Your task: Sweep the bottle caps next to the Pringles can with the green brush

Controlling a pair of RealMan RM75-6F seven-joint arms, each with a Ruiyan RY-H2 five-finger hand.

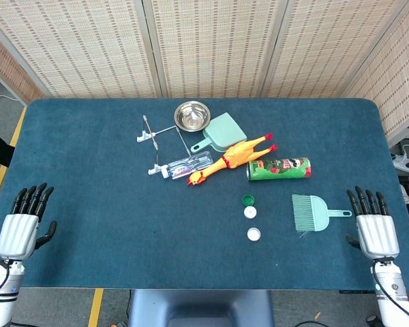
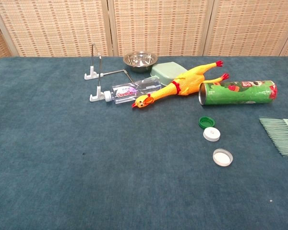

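Note:
A green Pringles can (image 1: 279,168) (image 2: 237,92) lies on its side right of centre on the blue table. Below its open end sit three bottle caps: a green cap (image 1: 248,200) (image 2: 206,122), a white cap (image 1: 250,212) (image 2: 211,134) and another white cap (image 1: 253,234) (image 2: 222,157). The green brush (image 1: 312,212) (image 2: 281,135) lies flat to their right, bristles toward the caps, handle pointing right. My right hand (image 1: 375,229) hovers open at the table's right front, just beyond the brush handle. My left hand (image 1: 22,227) hovers open at the left front. Neither hand shows in the chest view.
Behind the caps lie a yellow rubber chicken (image 1: 230,159), a plastic water bottle (image 1: 184,165), a green dustpan (image 1: 220,133), a steel bowl (image 1: 191,116) and a wire stand (image 1: 154,135). The blue table (image 1: 88,204) ends near both hands. Wicker screens stand behind.

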